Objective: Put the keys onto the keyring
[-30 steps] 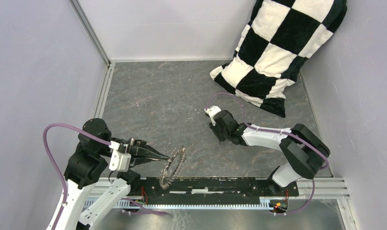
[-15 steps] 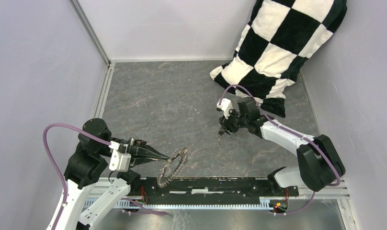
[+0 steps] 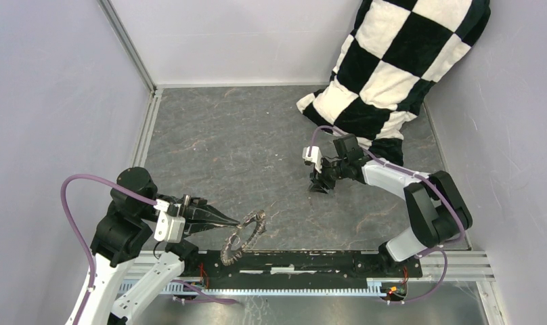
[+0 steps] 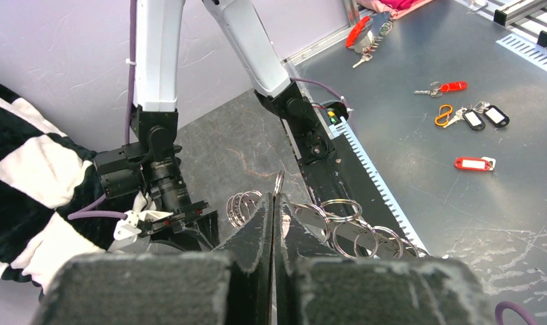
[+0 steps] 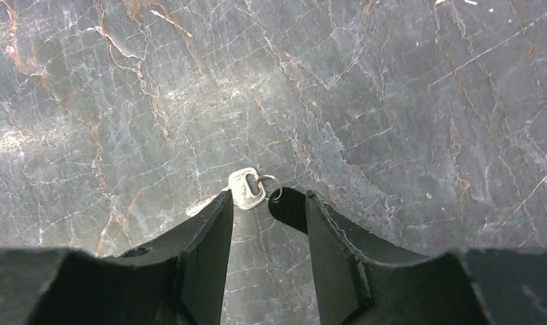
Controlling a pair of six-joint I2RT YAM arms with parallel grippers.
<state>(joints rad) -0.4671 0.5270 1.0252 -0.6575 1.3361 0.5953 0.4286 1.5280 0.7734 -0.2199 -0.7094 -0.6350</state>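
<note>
My left gripper (image 3: 238,220) is clamped on the keyring (image 3: 244,237), held up at near left. My right gripper (image 5: 264,203), jaws parted, hangs right of centre over one key (image 5: 247,189) flat on the table (image 3: 210,135).

From my station I count two grippers, the left gripper (image 3: 238,220) and the right gripper (image 3: 319,187), and two purple cables (image 3: 74,196), one per side. One keyring (image 3: 244,233) — the small pieces hung on it are too crowded for me to count. One loose key (image 5: 247,188), silvery, with one little ring (image 5: 275,190) through its head. One chequered pillow (image 3: 392,68). The left wrist view adds three red tags (image 4: 470,163), two black tags (image 4: 495,116) and one orange clip (image 4: 443,115).
</note>
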